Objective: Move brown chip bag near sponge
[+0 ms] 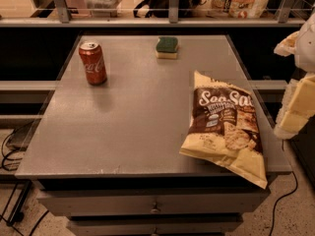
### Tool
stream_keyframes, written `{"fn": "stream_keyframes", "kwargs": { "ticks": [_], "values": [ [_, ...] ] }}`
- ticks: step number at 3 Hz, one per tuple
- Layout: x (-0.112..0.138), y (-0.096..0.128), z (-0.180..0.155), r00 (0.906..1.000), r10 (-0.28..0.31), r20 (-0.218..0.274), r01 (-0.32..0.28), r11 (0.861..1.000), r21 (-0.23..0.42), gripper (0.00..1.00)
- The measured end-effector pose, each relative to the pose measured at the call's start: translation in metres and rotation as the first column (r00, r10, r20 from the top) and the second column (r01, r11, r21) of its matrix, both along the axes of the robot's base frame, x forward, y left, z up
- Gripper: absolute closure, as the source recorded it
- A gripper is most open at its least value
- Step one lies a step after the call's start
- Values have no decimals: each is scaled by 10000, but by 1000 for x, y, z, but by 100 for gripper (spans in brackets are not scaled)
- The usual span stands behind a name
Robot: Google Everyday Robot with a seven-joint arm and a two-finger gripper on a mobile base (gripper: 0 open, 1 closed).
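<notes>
While the tool [298, 100] hangs at right, state unclear, brown chip bag [224, 127] just left

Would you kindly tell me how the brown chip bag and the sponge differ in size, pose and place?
The brown chip bag is far larger than the sponge. The bag lies flat at the front right, one corner overhanging the table edge; the sponge sits wholly on it at the back. The bag is crinkly, the sponge a neat block. Both show yellow; the gripper, at the right edge, holds neither.
</notes>
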State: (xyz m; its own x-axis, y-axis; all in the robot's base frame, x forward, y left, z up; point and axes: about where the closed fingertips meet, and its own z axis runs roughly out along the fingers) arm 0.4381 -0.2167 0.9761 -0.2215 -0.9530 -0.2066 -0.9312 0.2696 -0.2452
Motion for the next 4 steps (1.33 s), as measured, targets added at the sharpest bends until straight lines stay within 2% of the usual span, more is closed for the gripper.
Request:
{"fn": "stream_keyframes", "kwargs": {
  "ticks": [1, 2, 3, 4],
  "values": [
    [2, 0, 1, 10000, -4, 5, 4, 10000, 47, 0],
    [6, 2, -5, 9999, 25, -111, -15, 9962, 868, 0],
    [12, 10, -24, 9991, 48, -429, 45, 9771, 2128, 0],
    [16, 28, -48, 9965, 126, -827, 181, 9325, 3606, 0]
  ]
}}
